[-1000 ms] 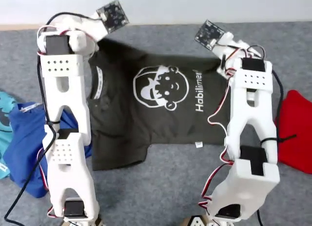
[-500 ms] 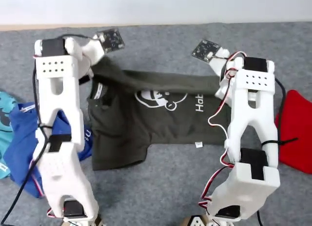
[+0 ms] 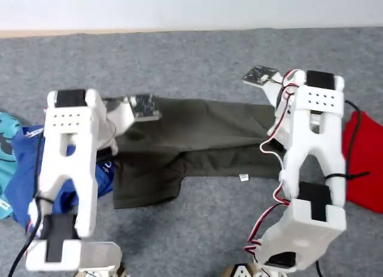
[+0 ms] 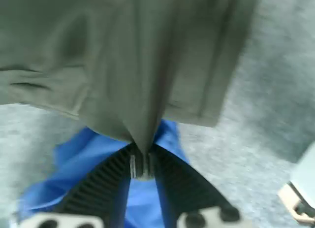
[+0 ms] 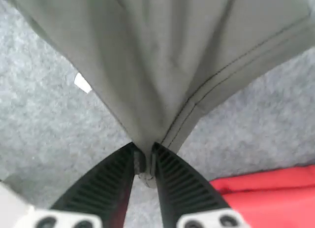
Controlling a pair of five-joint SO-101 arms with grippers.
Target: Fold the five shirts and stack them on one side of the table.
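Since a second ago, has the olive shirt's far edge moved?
Yes. The olive shirt folded over: its far edge came toward the near side, away from the table's back edge.

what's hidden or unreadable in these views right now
- High view: the red fabric shirt is cut off by the right edge and partly covered by the white right arm.
- High view: the teal cloth is cut by the left edge; the blue shirt runs under the white left arm.
- High view: the small white tag by the dark olive shirt is too small to read.
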